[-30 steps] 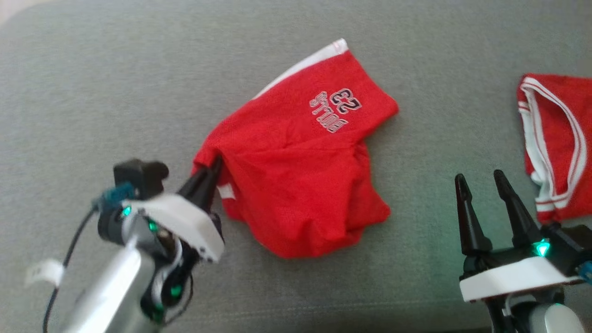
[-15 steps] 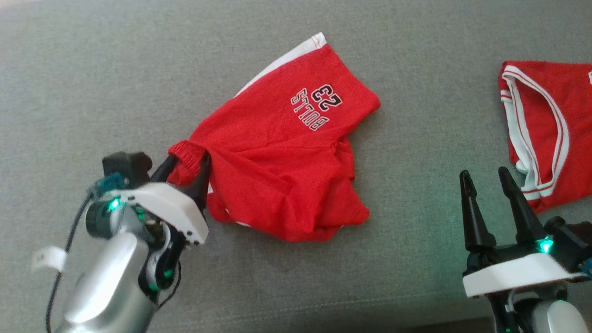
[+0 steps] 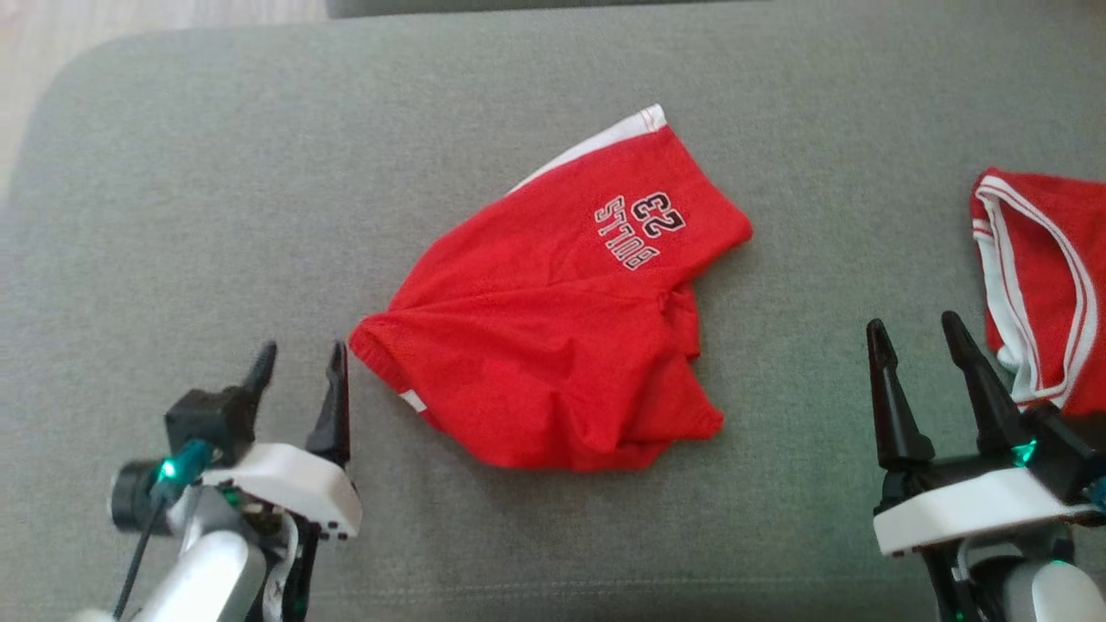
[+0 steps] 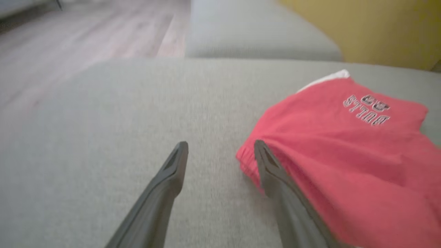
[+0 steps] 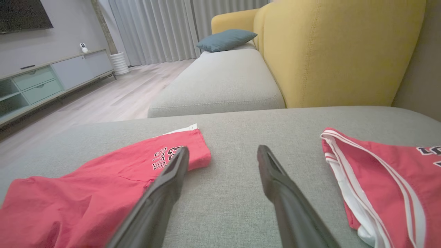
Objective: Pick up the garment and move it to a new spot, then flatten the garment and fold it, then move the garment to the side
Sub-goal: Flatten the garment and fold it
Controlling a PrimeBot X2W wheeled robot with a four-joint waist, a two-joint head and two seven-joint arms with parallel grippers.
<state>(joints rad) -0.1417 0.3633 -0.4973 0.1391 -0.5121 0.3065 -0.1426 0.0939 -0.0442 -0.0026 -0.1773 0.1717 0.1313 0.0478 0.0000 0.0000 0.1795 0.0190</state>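
Pointing forward, left gripper [image 3: 302, 352], jaws apart, just beside red shorts [image 3: 553, 345]

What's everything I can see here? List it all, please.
shorts: one, red with "BULLS 23" print, crumpled mid-cushion
jersey: one, red with white trim, cushion's right edge
seat cushion: one, grey, under both garments
backrest: one, yellow, behind the next seat
pillow: one, blue-grey, far end of sofa
curtains: one set, grey, far wall
cabinet: one, pale, along left wall
floor: one, light wood, beside sofa
left hand: one, dark fingers, open beside the shorts
right hand: one, dark fingers, open between shorts and jersey
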